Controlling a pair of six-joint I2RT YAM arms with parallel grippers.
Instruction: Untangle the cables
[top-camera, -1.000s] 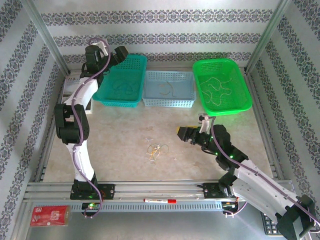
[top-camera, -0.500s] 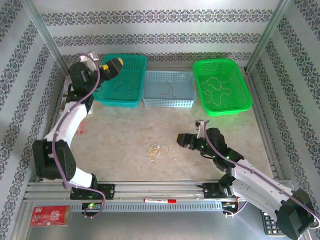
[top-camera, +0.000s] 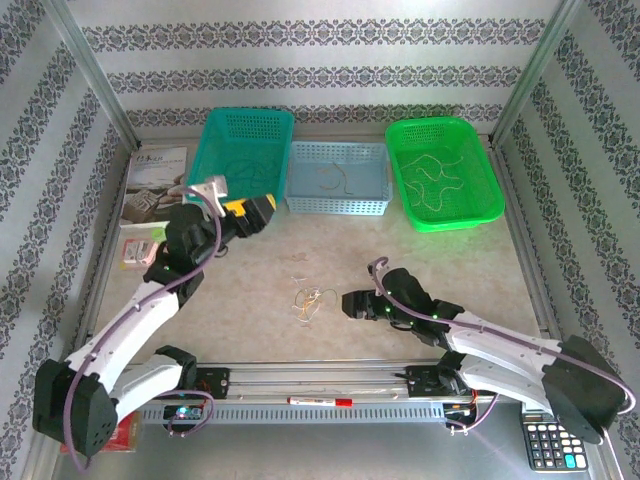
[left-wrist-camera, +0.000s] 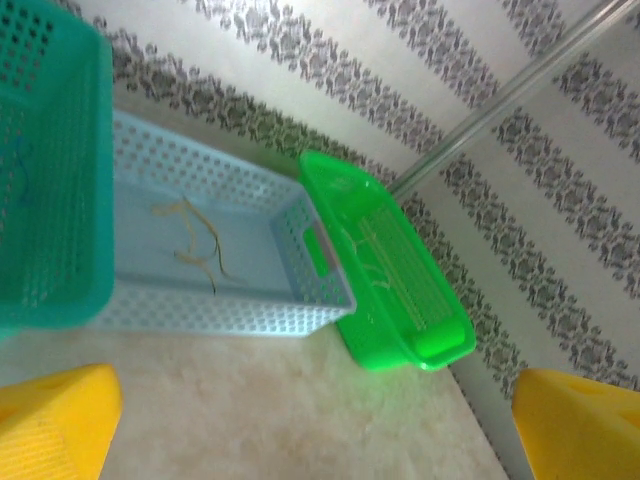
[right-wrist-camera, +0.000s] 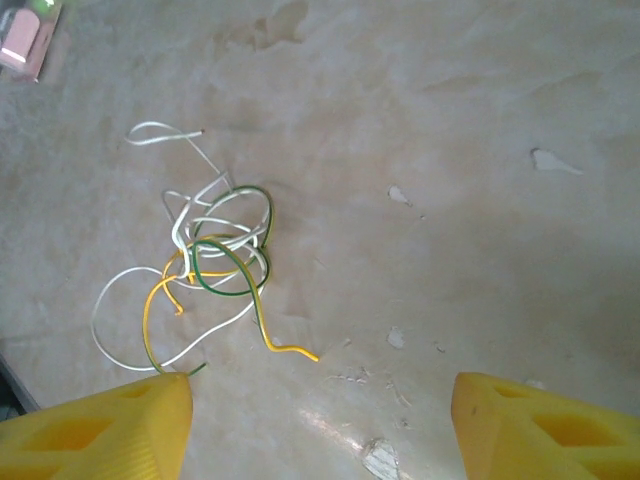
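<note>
On the table (top-camera: 450, 260), the right gripper (top-camera: 352, 304) is just beside the cables (top-camera: 312, 298), much nearer than the left gripper (top-camera: 262, 210). Both grippers have their jaws apart and empty. The loose tangle lies straight ahead of the right gripper and has no clear long axis.
</note>
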